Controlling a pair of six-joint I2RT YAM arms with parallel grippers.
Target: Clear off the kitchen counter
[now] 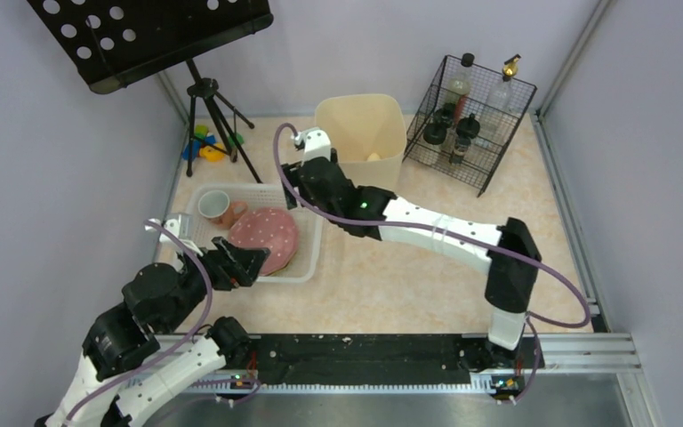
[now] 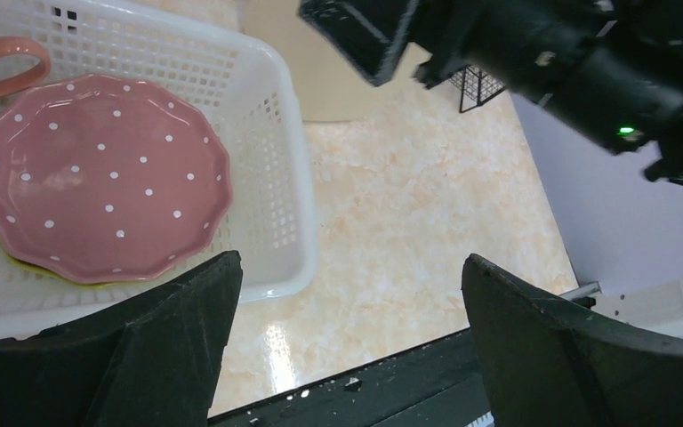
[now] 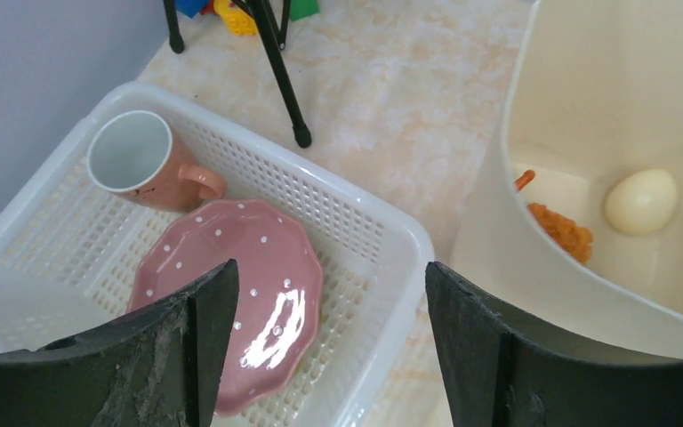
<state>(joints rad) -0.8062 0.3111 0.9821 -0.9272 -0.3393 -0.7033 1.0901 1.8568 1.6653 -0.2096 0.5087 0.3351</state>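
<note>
Jaws wide, empty, left and right; one pink plate, one mug, one basket.

My dark fingers stand apart, holding nothing, above a white basket where a pink dotted plate lies beside a pink mug. To the right, a cream bin holds an egg and orange crumbs.

No text, brand, number or sign can be read in any view. The bottles in the wire rack, well off to the right gripper's right, are too small for any label to be made out.
</note>
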